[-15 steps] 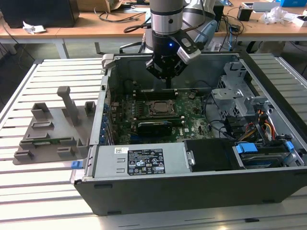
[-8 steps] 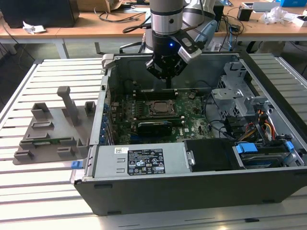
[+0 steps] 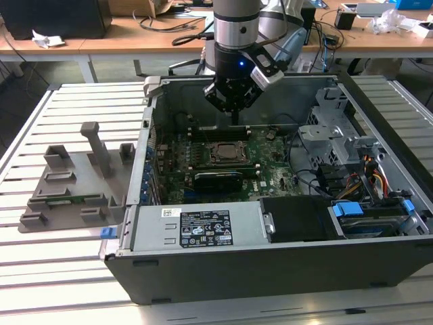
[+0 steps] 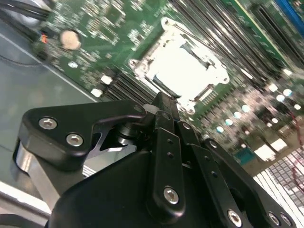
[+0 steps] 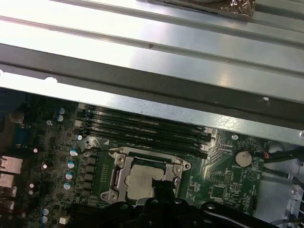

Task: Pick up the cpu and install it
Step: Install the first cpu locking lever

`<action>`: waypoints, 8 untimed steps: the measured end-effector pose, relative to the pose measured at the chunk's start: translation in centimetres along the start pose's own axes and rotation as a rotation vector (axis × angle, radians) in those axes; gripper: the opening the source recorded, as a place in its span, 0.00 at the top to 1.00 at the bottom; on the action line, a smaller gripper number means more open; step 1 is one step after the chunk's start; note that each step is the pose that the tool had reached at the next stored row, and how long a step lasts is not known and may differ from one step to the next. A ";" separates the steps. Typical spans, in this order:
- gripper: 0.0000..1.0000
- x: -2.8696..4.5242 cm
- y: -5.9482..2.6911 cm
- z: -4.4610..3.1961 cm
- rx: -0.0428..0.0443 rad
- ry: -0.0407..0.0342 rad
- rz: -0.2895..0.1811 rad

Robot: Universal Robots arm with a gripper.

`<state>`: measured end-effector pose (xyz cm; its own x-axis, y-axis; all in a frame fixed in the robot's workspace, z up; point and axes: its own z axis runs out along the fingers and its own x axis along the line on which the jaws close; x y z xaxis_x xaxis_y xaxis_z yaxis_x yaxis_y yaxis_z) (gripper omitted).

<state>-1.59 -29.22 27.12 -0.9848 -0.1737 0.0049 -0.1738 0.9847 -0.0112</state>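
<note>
The cpu [image 3: 226, 153] lies flat inside the open socket frame [image 3: 208, 150] on the motherboard of the opened computer case. Its silvery top shows in both wrist views [image 4: 183, 66] [image 5: 141, 183]. My gripper [image 3: 235, 116] hangs above the board, just past the socket's far edge and apart from the chip. Its black fingers are drawn together into one narrow tip [image 4: 164, 100] [image 5: 163, 189] with nothing seen between them. The fingertip covers a small part of the socket's edge in the first wrist view.
A long black card [image 3: 216, 179] sits just in front of the socket, and memory slots [image 5: 142, 126] run behind it. The power supply [image 3: 196, 227] and drive cage [image 3: 325, 128] border the board. A grey fixture [image 3: 74, 183] stands on the slatted table at the exterior view's left.
</note>
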 end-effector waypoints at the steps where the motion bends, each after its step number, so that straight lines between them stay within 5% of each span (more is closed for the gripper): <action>1: 0.89 0.06 0.01 0.04 0.0000 0.0436 0.005; 3: 0.89 0.14 0.03 0.04 0.0152 0.0448 0.018; 8: 0.89 0.78 0.21 0.03 0.0161 0.0435 0.029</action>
<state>-2.40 -29.14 27.09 -0.9883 -0.1445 0.0478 -0.1460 0.9889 -0.0281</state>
